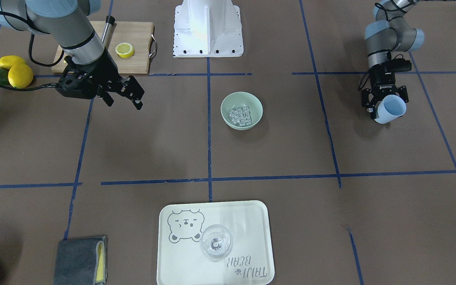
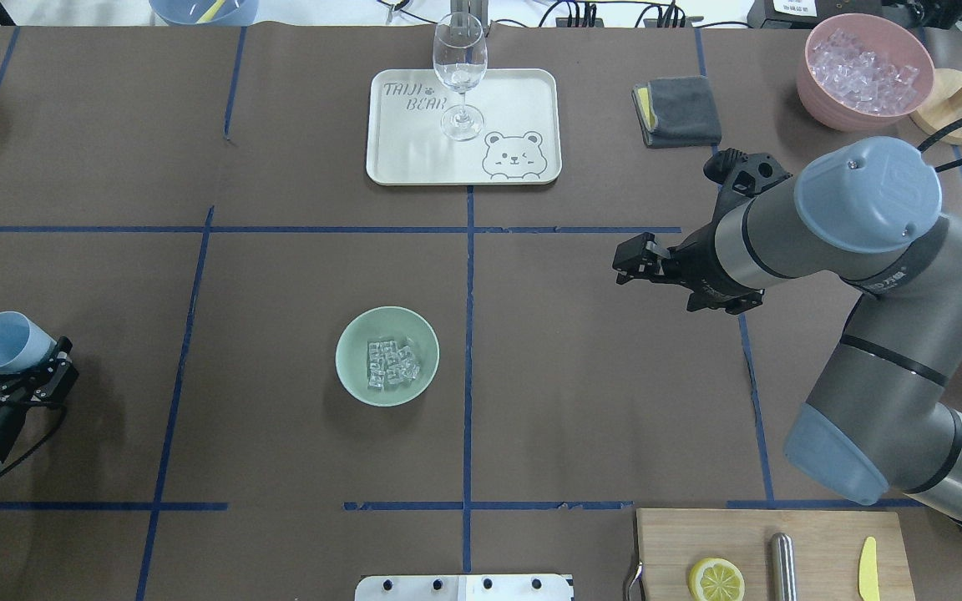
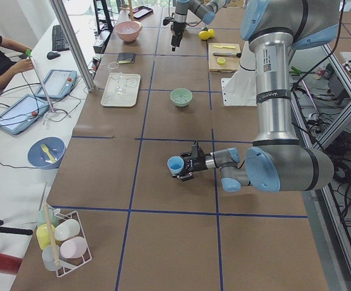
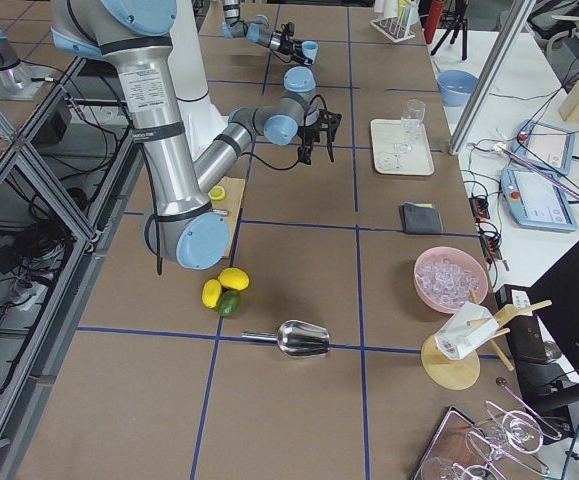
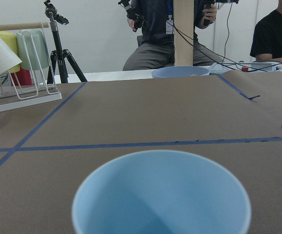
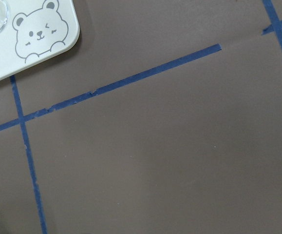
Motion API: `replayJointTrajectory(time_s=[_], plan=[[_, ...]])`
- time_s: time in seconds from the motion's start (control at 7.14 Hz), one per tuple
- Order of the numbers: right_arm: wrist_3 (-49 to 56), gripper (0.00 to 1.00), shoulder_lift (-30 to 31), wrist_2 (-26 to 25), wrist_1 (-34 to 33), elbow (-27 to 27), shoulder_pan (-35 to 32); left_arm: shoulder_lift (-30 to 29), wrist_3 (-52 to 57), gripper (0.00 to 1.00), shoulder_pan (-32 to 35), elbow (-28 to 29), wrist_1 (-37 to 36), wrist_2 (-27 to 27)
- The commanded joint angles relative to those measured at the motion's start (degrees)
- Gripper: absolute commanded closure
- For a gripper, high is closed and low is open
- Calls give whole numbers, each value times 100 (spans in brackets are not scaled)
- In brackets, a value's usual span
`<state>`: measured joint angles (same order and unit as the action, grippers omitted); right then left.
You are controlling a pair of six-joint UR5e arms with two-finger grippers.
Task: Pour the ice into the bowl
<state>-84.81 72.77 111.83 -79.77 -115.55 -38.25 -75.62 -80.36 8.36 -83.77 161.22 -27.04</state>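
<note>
The left gripper [image 1: 384,104], marked ROBOTIQ, is clamped on a tilted pale-blue cup [image 1: 393,107] above the table. The right gripper [image 1: 124,99] hangs with jaws apart. The ice [image 1: 240,114] lies inside the mint-green bowl [image 1: 228,103]. The tray [image 2: 523,100] reads "TAIJI BEAR".

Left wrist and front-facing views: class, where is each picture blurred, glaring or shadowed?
Left wrist view: the near blue cup is soft, out of focus; the tape lines behind are sharper. Front-facing view: glare bleaches the white robot base; the bowl casts a soft shadow below it.
</note>
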Motion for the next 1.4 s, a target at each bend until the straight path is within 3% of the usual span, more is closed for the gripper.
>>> replayJointTrajectory(time_s=[0.0,0.56,0.98,1.26], plan=[[0,0,-35,5,-3,6,2,90,474,0,17,-139,206,-143],[0,0,-70,5,-3,-3,2,1099,636,0,8,-834,523,-1644],[-18,0,-79,23,-3,-11,2,1321,1292,0,-106,-1009,1278,-2864],[-53,0,-262,-21,-3,-90,238,1872,1994,0,-71,-1272,1823,-3664]])
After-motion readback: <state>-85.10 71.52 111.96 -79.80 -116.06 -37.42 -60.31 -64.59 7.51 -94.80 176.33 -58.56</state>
